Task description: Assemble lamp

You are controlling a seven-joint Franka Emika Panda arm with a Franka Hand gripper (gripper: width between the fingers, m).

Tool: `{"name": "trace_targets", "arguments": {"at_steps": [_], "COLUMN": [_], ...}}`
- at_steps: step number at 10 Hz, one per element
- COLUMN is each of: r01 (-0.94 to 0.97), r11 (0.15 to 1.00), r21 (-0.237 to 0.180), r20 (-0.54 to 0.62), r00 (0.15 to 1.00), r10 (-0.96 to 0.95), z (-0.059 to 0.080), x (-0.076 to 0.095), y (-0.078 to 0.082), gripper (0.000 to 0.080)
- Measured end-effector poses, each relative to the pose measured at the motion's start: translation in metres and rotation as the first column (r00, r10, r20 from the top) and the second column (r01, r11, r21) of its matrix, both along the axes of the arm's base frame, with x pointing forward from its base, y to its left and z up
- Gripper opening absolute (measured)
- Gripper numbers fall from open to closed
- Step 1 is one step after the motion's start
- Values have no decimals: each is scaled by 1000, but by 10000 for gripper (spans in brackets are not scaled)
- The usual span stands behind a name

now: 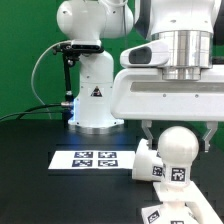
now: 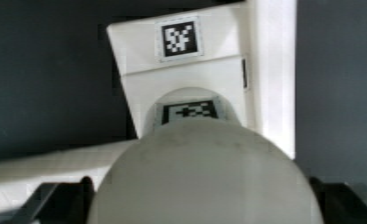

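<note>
The bulb (image 1: 178, 152) stands upright with its round head up and a tag on its neck, at the exterior view's lower right. My gripper (image 1: 179, 134) hangs right over it, its dark fingers (image 1: 147, 129) on either side of the head, closed on it. In the wrist view the bulb's head (image 2: 201, 178) fills the space between the fingers (image 2: 59, 200). A round white tagged part (image 1: 148, 162) lies behind the bulb. The wrist view shows a stepped white part with two tags (image 2: 180, 60), probably the base. Another tagged white part (image 1: 166, 211) sits at the frame's lower edge.
The marker board (image 1: 93, 158) lies flat on the black table to the exterior view's left of the parts. The robot's white base (image 1: 95, 95) with a black cable stands behind it. A green wall closes the back.
</note>
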State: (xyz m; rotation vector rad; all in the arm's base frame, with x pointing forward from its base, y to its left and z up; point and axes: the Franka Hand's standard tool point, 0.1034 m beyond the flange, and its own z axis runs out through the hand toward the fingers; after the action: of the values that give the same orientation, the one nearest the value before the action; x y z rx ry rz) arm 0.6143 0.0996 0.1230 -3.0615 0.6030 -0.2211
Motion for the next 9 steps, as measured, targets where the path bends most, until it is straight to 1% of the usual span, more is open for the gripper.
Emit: {"name": "trace_targets", "arguments": {"at_steps": [1, 2, 3, 4, 5, 6, 8, 9], "r01": [137, 296, 466, 618, 716, 774, 773, 764], "r11": [990, 954, 882, 780, 685, 613, 614, 625], "r21": [16, 43, 72, 98, 136, 159, 158, 157], "r20": [-13, -17, -32, -61, -82, -95, -94, -92], "r00": [990, 955, 885, 786, 697, 630, 631, 642], "r10": [-137, -296, -465, -616, -713, -771, -770, -761], "z": [-1, -1, -1, 0, 3, 3, 2, 1], "x": [1, 2, 1, 2, 5, 6, 5, 5], "y": [-1, 0, 1, 4, 0, -6, -5, -5], "gripper": [573, 574, 574, 574, 576, 576, 576, 647]}}
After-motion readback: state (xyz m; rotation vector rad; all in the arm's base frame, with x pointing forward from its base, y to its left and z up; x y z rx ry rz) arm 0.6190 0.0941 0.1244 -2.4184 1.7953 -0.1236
